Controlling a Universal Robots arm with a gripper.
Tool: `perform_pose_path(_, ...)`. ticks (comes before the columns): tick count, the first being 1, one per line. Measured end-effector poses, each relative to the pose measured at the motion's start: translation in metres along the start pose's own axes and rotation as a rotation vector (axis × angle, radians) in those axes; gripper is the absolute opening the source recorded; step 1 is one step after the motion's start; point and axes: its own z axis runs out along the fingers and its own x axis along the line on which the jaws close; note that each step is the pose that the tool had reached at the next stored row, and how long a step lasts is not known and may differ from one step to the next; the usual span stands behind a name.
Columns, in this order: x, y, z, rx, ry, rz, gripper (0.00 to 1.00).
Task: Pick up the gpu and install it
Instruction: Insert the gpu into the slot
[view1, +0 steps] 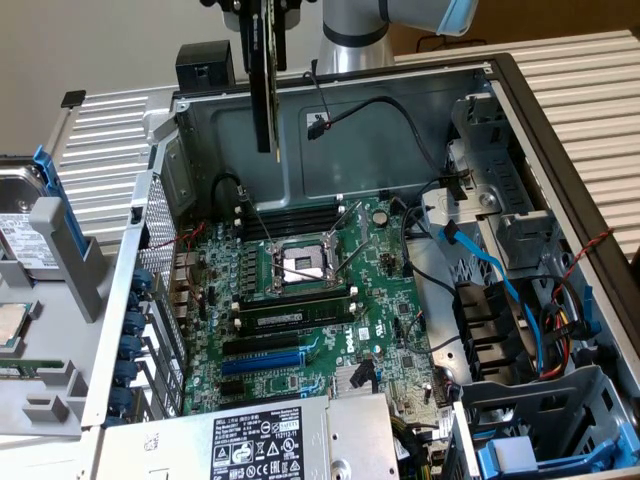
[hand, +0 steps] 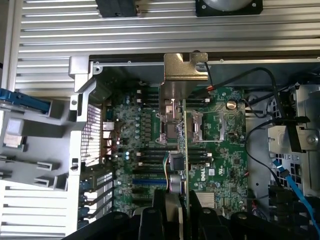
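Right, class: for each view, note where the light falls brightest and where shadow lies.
Exterior view: the ribbed metal surface is brightest; the gpu hangs as a dark strip before the grey case wall. Wrist view: the gpu's bracket catches a glint, while the gripper lies in shadow.

The motherboard (view1: 330, 290) is green, with a blue slot (view1: 262, 360) at 7 o'clock on it. The gpu (view1: 264, 90) looks black edge-on, and its bracket (hand: 182, 75) is brassy silver. The case (view1: 300, 140) is grey, its grille (view1: 155, 215) dotted with holes. A blue cable (view1: 472, 252) lies among black cables (view1: 400, 110). The table (view1: 590, 70) is white with ribbed stripes.
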Motion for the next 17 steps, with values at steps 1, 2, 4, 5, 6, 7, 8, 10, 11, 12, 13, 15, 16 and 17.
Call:
perform_pose_path(1,0.0,-0.0001,0.0,0.0001,0.0,0.0,0.29)
perform_pose_path(2,-0.0001,-0.0001,0.0,-0.0001,-0.0005,0.0,0.29)
perform_pose_path(4,-0.0033,-0.0001,-0.0002,-0.0028,-0.0003,-0.002,0.29)
perform_pose_path(5,-0.005,-0.0001,-0.0003,-0.0066,0.0001,-0.006,0.29)
perform_pose_path(6,-0.0059,-0.0001,-0.0003,-0.0103,0.0007,-0.01,0.29)
perform_pose_path(7,-0.0063,0.0,-0.0003,-0.0114,0.0019,-0.02,0.29)
perform_pose_path(8,-0.0065,0.0,-0.0003,-0.011,0.0039,-0.036,0.29)
perform_pose_path(10,-0.0065,0.0,-0.0003,-0.0089,0.0085,-0.071,0.29)
perform_pose_path(11,-0.0065,0.0,-0.0003,-0.0078,0.0109,-0.089,0.29)
perform_pose_path(12,-0.0065,0.0,-0.0003,-0.0066,0.0134,-0.108,0.29)
perform_pose_path(13,-0.0065,0.0,-0.0002,-0.0056,0.0157,-0.126,0.29)
perform_pose_path(15,-0.0065,0.0,-0.0002,-0.0036,0.0203,-0.161,0.29)
perform_pose_path(16,-0.0065,0.0,-0.0002,-0.0024,0.0228,-0.18,0.29)
perform_pose_path(17,-0.0065,0.0,-0.0001,-0.0014,0.0251,-0.198,0.29)
